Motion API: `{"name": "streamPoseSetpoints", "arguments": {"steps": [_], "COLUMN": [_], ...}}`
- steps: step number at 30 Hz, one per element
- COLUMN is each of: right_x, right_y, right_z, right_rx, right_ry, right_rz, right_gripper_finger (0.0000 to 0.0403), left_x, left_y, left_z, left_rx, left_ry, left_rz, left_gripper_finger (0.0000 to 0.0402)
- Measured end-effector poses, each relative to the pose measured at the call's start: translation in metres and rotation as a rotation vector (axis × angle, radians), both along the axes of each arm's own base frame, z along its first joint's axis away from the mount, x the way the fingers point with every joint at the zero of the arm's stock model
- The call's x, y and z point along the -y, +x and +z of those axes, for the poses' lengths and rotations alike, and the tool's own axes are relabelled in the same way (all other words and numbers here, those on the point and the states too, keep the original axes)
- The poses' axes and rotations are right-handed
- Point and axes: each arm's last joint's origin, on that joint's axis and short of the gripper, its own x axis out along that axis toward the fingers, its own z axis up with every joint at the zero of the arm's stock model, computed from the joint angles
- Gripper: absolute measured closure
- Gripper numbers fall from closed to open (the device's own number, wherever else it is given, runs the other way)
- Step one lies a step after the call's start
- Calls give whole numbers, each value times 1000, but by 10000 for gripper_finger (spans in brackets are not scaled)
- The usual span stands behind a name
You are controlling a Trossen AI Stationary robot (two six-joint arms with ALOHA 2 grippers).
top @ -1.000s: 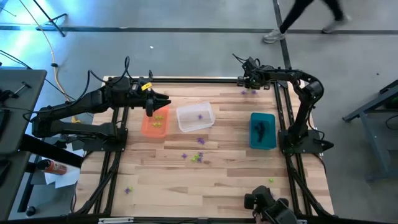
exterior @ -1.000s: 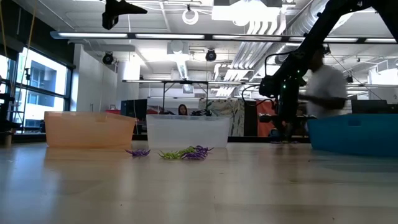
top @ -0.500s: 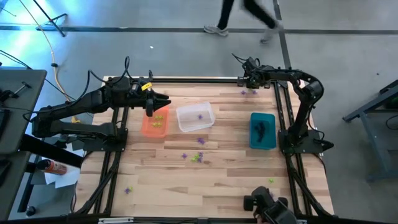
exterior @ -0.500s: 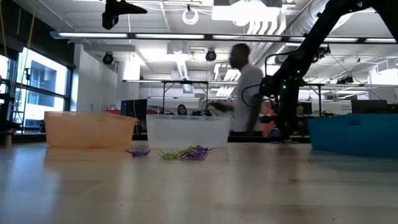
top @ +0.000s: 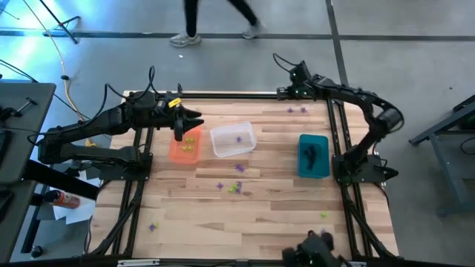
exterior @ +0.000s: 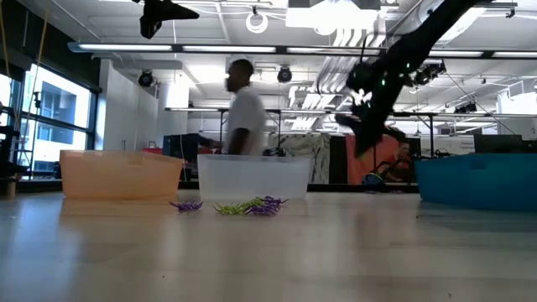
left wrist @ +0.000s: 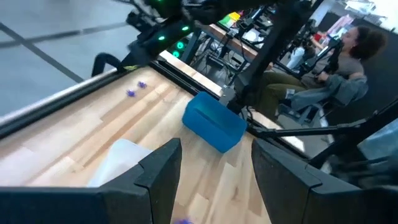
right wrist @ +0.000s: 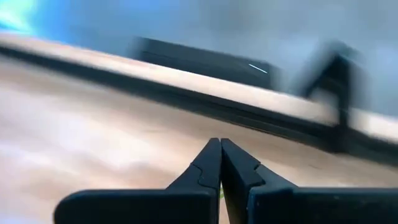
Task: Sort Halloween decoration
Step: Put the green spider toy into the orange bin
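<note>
Three rectangular plastic bins sit in a row on the pale wooden slatted table (top: 260, 215) — one orange bin (top: 185, 145), one clear bin (top: 232, 139), one teal bin (top: 313, 156) — with tiny spidery plastic trinkets (top: 236, 187) in purple and yellow-green scattered: a cluster of about five in front of the clear bin, two purple by the far edge, singles near the front corners. Left gripper (top: 180, 130) hangs over the orange bin, fingers spread, nothing between them. Right gripper (right wrist: 219, 163) is up at the far table edge, fingers pressed together — whether anything is pinched can't be told.
</note>
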Motion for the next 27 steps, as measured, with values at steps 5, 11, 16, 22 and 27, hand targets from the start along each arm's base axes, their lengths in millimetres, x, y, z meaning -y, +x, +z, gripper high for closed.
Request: {"name": "streamPoseSetpoints", "arguments": {"steps": [5, 11, 16, 22, 27], "right_x": [-36, -101, -153, -197, -210], "right_y": [30, 76, 106, 117, 118], "right_z": [54, 101, 116, 134, 141], "right_rx": [322, 666, 863, 1021, 1101], "right_ry": [-139, -294, -353, -473, -509], "right_rz": [346, 722, 901, 989, 1020], "right_gripper_finger": [403, 403, 403, 403, 403], "left_x": [-2, -6, -12, -12, -6], "left_y": [2, 17, 39, 62, 77], "left_z": [-1, -12, -22, -21, -8], "left_rx": [-34, -122, -148, -35, 164], "left_ry": [105, 215, 259, 359, 427], "left_rz": [4, -25, -84, -185, -259], "left_gripper_finger": [218, 218, 218, 218, 218]}}
